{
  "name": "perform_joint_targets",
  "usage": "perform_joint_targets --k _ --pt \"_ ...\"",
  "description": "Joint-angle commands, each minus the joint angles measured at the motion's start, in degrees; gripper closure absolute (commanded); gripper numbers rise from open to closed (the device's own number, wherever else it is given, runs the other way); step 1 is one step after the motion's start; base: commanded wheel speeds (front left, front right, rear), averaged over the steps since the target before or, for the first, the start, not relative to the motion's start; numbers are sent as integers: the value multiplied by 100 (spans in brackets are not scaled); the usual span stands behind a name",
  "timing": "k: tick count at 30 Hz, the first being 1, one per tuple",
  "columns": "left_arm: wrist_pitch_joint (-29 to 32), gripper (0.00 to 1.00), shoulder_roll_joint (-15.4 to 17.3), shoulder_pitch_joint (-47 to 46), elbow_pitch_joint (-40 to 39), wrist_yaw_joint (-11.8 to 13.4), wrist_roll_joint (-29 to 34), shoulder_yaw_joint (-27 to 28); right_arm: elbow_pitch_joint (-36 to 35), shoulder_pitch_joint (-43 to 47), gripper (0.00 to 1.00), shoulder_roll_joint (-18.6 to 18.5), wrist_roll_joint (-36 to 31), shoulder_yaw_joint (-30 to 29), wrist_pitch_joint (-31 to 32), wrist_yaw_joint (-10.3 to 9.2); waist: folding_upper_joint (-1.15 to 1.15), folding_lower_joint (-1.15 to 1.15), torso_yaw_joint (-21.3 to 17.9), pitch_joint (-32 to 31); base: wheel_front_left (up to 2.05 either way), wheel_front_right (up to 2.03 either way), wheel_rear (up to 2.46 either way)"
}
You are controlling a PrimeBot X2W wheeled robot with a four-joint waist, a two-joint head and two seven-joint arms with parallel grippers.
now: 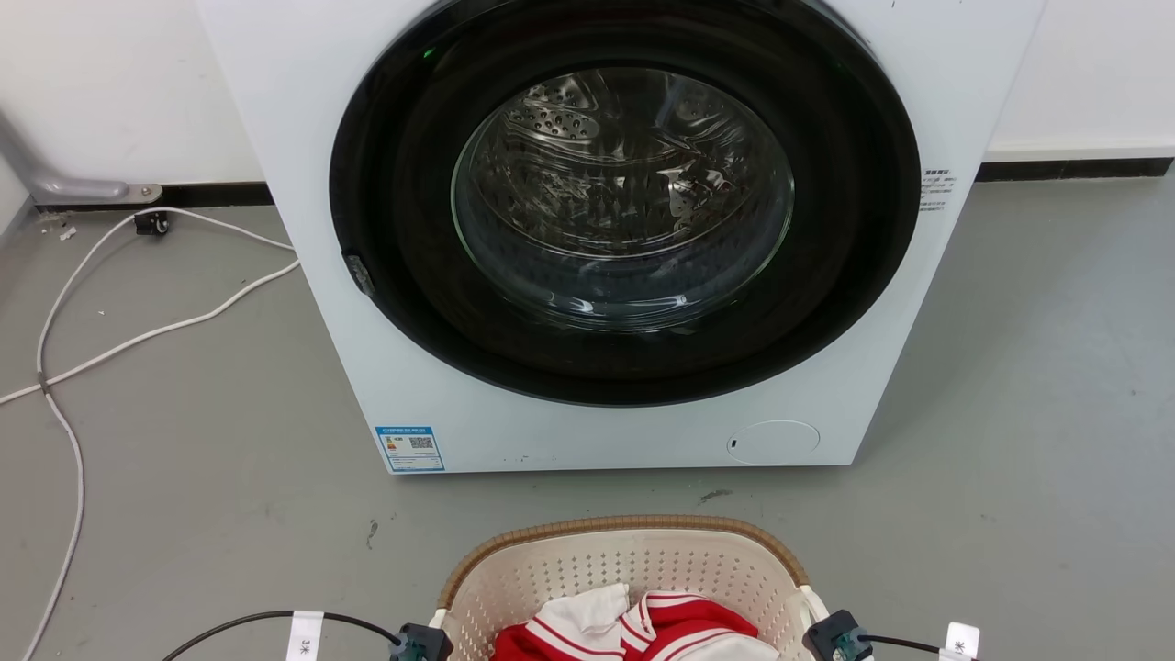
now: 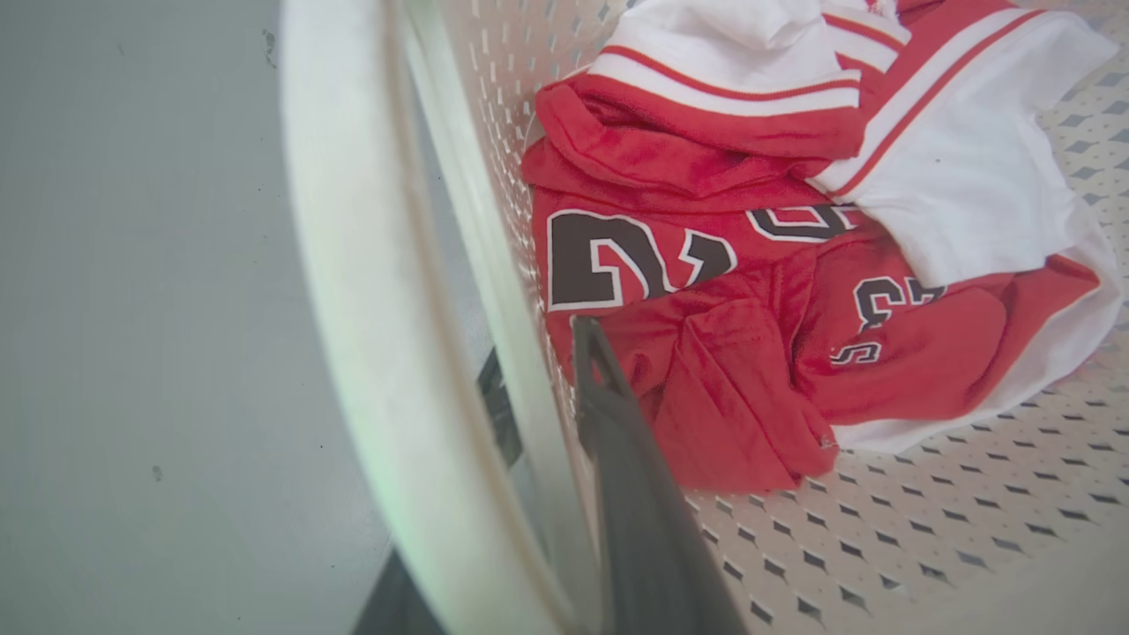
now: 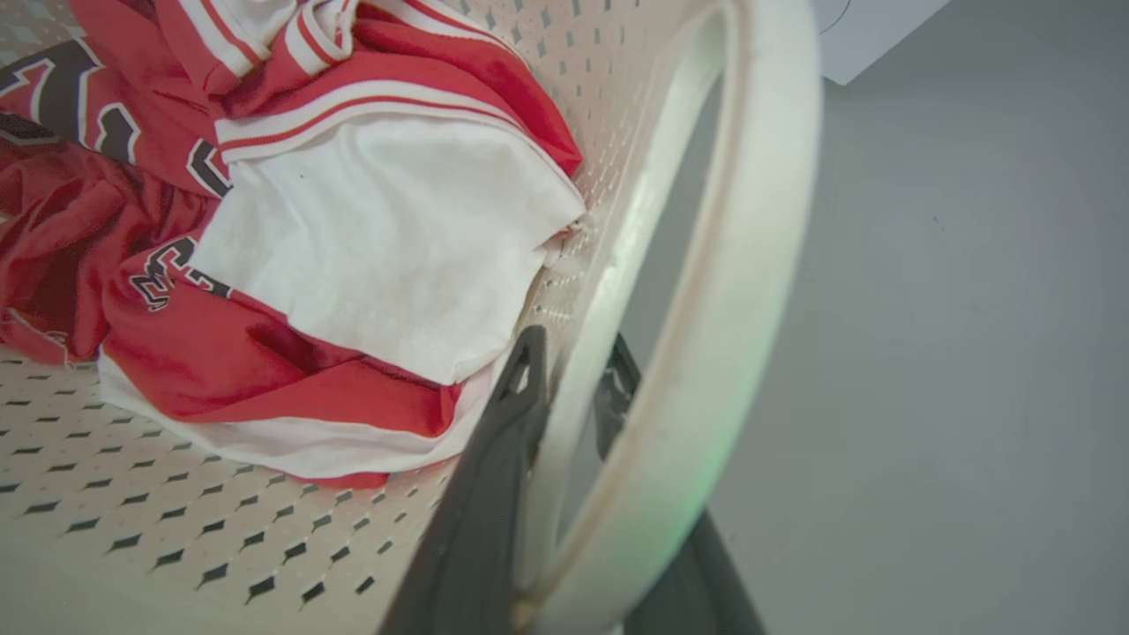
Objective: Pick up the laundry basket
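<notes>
**While both pincers straddle its side walls, the basket sits close before the washer**

As seen from the head camera, the laundry basket point(image 1: 633, 525) stands on the grey floor point(image 1: 1010, 413) at the near edge, centred before the washing machine point(image 1: 587, 441). A narrow strip of floor lies between them.

Left gripper point(image 2: 538, 353): sits at the basket's left side. One dark finger is inside, flat against the perforated wall. The other is outside, in the gap between the wall and the white left handle point(image 2: 353, 265). The fingers are pressed on the wall from both sides, with the handle arching over the outer one.

Right gripper point(image 3: 575, 344): mirror arrangement at the basket's right side. The inner finger lies against the wall. The outer finger shows through the opening under the right handle point(image 3: 750, 265). The fingers are closed on the wall in between.

Contents: a crumpled red and white jersey point(image 2: 706, 265) with dark numerals lies in the basket. It touches the left wall just beyond the left inner finger, and its white part presses on the right wall just beyond the right inner finger.

Surroundings:
- The washer's round glass door point(image 1: 624, 202) is shut, and the steel drum is visible behind it.
- A blue label point(image 1: 409, 448) is at the washer's lower left, and a round cover point(image 1: 773, 442) at its lower right.
- White cables point(image 1: 138, 335) trail over the floor at far left, well apart from the basket.
- A black cable point(image 1: 239, 621) runs to the left wrist.

Nothing stands between the basket and the washer.
</notes>
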Motion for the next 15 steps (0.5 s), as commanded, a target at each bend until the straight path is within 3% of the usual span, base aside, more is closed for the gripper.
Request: perform_joint_targets --k 1,15 --pt "-55 100 159 -64 -28 -10 -5 -23 83 131 100 -124 -41 75 71 28 0 0 2 2 0 0 0" --pt "-44 100 182 -85 -27 -10 -200 -175 89 77 100 -124 52 173 98 28 0 0 -11 16 0 0 0"
